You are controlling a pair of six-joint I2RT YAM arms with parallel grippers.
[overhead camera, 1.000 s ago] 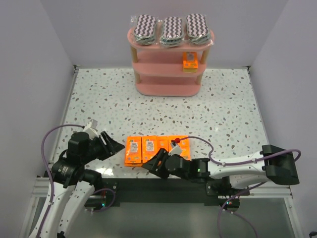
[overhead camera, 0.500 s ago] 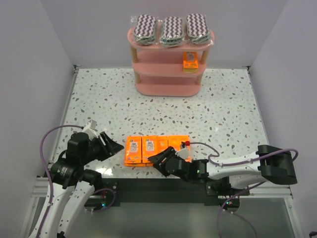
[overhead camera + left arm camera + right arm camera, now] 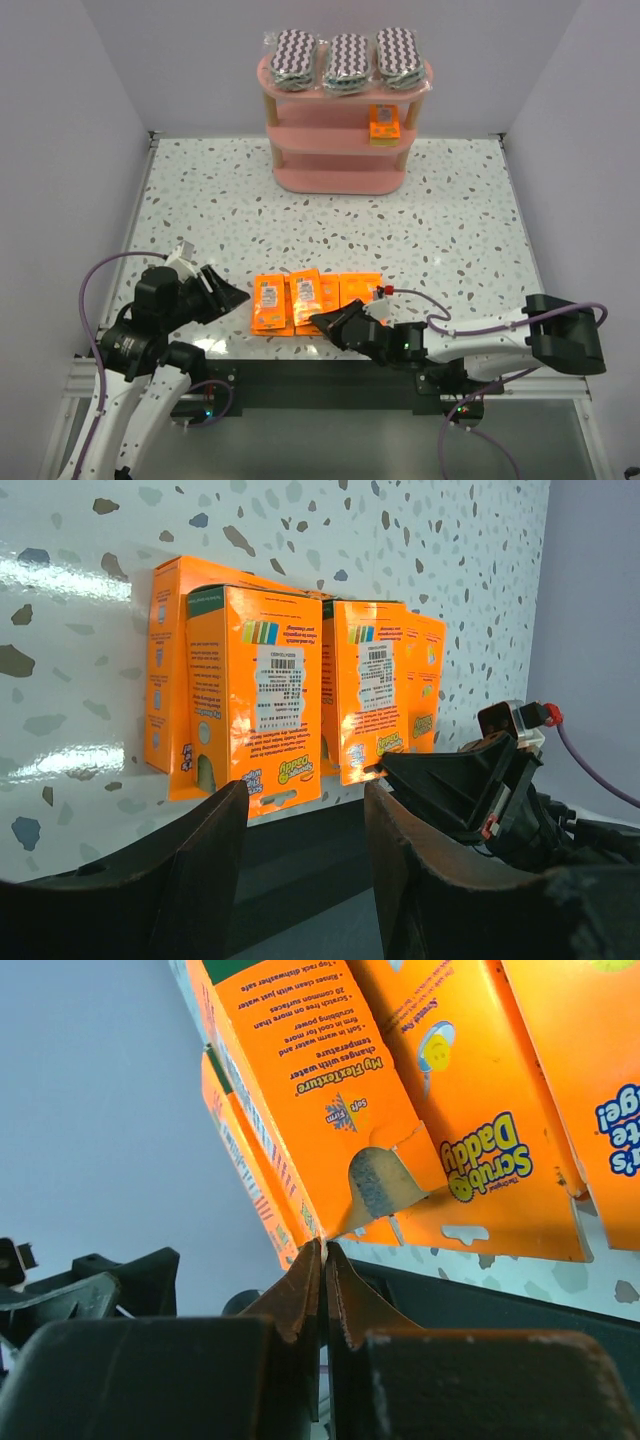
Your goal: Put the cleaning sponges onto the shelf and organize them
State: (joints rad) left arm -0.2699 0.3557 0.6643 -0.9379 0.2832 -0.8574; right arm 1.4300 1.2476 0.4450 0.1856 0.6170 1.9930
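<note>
At the near edge of the tabletop [image 3: 450, 220], five orange packets [image 3: 267, 303] lie, two on top of a row of three. The right gripper [image 3: 320, 322] is closed, seemingly nipping the near corner of the right-hand upper orange packet [image 3: 308, 295], which sits skewed. The left gripper [image 3: 232, 296] hangs beside the row, fingers apart and empty. Far back, the pink shelf [image 3: 340, 182] carries three zigzag packs [image 3: 347, 60] on top and a small orange packet [image 3: 383, 123] one tier down.

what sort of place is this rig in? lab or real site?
Looks like a staged robot test cell, not a home or shop: plain pale walls box in a speckled tabletop, and the only furniture is a pink shelf holding zigzag sponge packs.
</note>
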